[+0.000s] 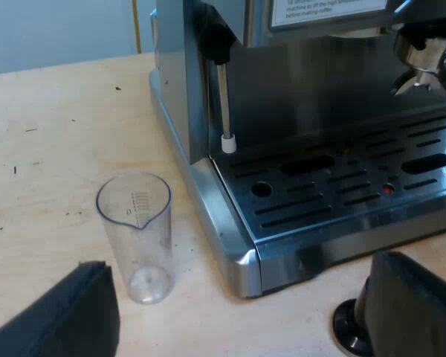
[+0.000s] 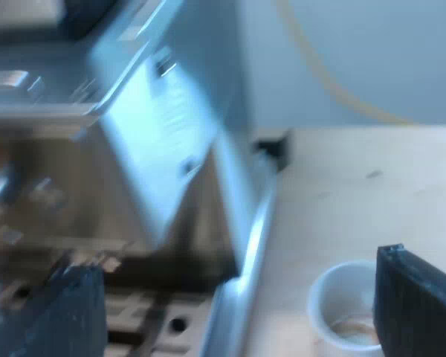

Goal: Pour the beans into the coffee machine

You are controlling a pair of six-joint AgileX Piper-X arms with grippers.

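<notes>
The left gripper [image 1: 238, 271] was held wide open with nothing between its black fingers [image 1: 59, 316], low over the wooden table [image 1: 52, 141]. Just beyond it the measuring glass [image 1: 137, 238] was seen upright and empty on the table, close beside the near corner of the espresso machine [image 1: 201, 82]. Fine scale marks were printed on the glass, too small to be read. Near the other finger a dark round thing [image 1: 349, 331] was set on the table, possibly a tamper's base. Farther off, the slotted drip tray [image 1: 357, 182] and the steam wand [image 1: 224, 104] with its white tip were found. On a label [image 1: 320, 9] at the machine's front only "before making coffee" could be read.

The right gripper [image 2: 238, 297] was likewise spread wide and empty. Between its fingers a pale mug [image 2: 342, 305] was stood on the table, just beside the machine's base, with something brownish inside.
</notes>
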